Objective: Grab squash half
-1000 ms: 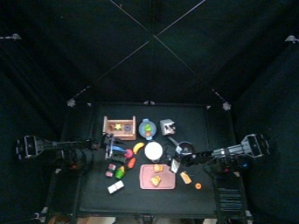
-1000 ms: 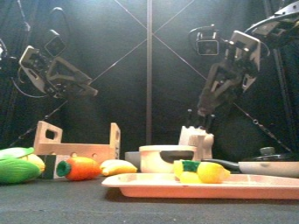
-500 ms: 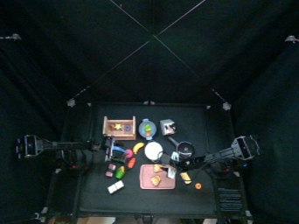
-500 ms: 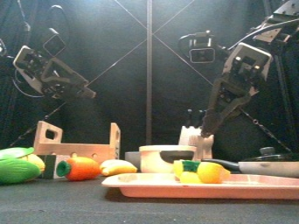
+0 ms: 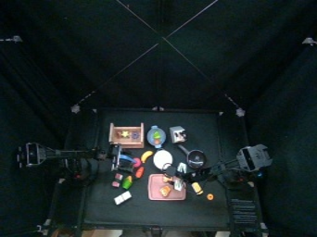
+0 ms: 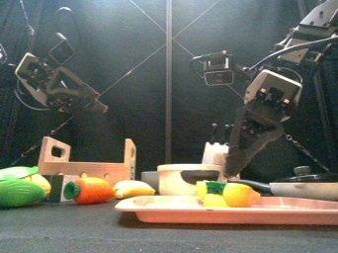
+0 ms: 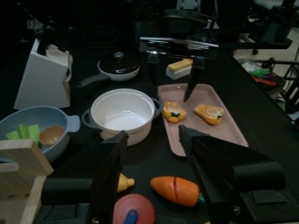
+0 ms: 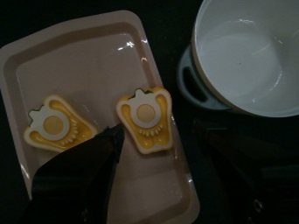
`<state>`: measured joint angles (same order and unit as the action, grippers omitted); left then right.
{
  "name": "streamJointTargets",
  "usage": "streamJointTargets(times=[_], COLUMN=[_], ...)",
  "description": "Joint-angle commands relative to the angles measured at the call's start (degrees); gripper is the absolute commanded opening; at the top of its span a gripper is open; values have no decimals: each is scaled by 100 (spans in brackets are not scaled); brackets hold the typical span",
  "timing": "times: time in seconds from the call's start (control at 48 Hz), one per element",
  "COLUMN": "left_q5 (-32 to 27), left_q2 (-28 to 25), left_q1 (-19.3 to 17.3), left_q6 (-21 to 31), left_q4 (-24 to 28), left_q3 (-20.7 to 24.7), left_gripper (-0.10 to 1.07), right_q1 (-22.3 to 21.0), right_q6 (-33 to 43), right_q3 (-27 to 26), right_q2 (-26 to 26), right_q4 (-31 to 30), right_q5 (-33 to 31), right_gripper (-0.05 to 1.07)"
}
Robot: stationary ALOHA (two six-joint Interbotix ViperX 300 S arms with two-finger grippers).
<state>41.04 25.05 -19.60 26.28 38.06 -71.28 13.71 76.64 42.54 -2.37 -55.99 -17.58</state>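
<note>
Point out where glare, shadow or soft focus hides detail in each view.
Top view: the table is tiny amid dark curtains. Front view: the near pink tray is soft-edged. Left wrist view: the white pot is brightly lit. Right wrist view: the right gripper is a dark silhouette over the two squash halves.

The right tool (image 8: 149,188) hung with its jaws spread wide above the pale pink plastic tray (image 8: 70,66). The left tool (image 7: 163,171), also open, hovered beside that tray.
</note>
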Motion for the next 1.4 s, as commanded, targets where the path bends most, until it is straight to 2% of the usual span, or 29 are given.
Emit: streamJointTargets(times=[0.0, 0.333, 0.604, 0.938, 1.375], left_q5=[9, 9, 9, 9, 9], left_q2=[9, 9, 9, 9, 9], left_q1=[0, 0, 0, 0, 53], left_q6=[0, 0, 0, 0, 0], left_q4=[-9, -18, -18, -18, -18], left_q3=[70, 79, 70, 70, 70], left_gripper=[87, 87, 87, 87, 87], right_q1=[26, 26, 26, 35, 211], right_q6=[-9, -9, 0, 0, 0], right_q3=[-158, -264, -272, -281, -343], right_q2=[44, -246, -290, -299, 62], right_q4=[-79, -176, -176, -149, -176], right_q5=[-9, -26, -70, -70, -185], right_gripper=[95, 95, 94, 81, 80])
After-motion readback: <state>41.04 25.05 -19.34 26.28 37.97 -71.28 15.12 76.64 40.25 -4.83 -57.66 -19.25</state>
